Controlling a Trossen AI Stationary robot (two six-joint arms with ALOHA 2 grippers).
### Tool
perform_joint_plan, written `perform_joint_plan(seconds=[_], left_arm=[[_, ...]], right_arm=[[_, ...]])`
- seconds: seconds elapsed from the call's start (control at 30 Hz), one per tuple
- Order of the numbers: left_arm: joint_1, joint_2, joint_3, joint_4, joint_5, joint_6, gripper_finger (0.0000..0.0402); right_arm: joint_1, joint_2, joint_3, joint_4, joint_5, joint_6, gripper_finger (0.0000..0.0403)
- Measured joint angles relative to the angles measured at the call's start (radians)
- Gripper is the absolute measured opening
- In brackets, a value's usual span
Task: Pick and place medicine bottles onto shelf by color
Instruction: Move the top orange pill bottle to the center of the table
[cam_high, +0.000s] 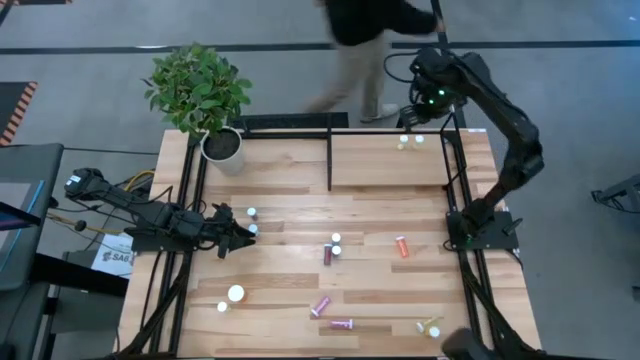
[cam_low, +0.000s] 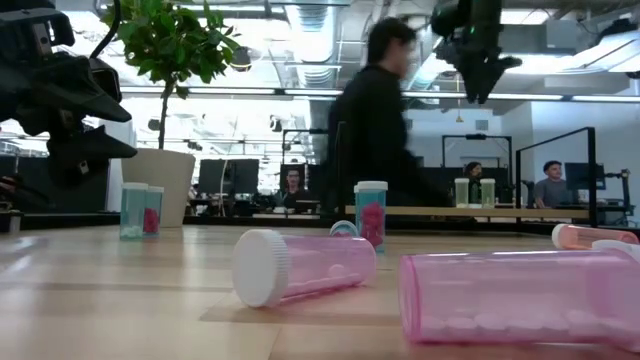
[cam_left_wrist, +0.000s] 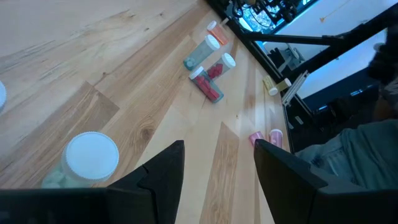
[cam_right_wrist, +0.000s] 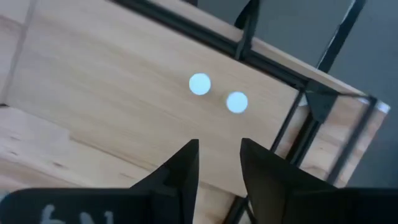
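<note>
The right gripper (cam_high: 428, 108) hangs high over the far right corner of the shelf (cam_high: 385, 160), fingers narrow with only a slim gap and nothing between them. Directly below stand two pale bottles (cam_right_wrist: 199, 84) side by side, upright, close but apart (a tidy pair, which I read as the start of a colour group). The left gripper (cam_high: 240, 232) sits low near the table's left side, fingers partly apart and empty, with two white-capped bottles (cam_high: 252, 213) just beside it, likely the next pick. Counting the high view: two on the shelf, two by the left gripper, two upright at mid-table (cam_high: 335, 240), a maroon one (cam_high: 327, 255) lying beside them, one orange (cam_high: 402, 246), two pink (cam_high: 321, 306) lying down, two yellow (cam_high: 430, 326), and two white caps at front left (cam_high: 235, 294). Fourteen, as far as I can tell.
</note>
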Motion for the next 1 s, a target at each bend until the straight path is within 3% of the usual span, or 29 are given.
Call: perform_joint_plan(seconds=[0.23, 0.43, 0.67, 1.0], left_arm=[[0.000, 0.000, 0.000, 0.000, 0.000, 0.000, 0.0180], [0.000, 0.000, 0.000, 0.000, 0.000, 0.000, 0.0180], [0.000, 0.000, 0.000, 0.000, 0.000, 0.000, 0.0180], [0.000, 0.000, 0.000, 0.000, 0.000, 0.000, 0.0180]], right_arm=[[0.097, -0.115, -0.064, 0.000, 0.003, 0.154, 0.0115], [0.264, -0.199, -0.180, 0.000, 0.003, 0.414, 0.0102], [0.566, -0.232, -0.306, 0.002, -0.013, 0.778, 0.0095], [0.988, -0.130, -0.433, 0.000, -0.019, 1.174, 0.0095]])
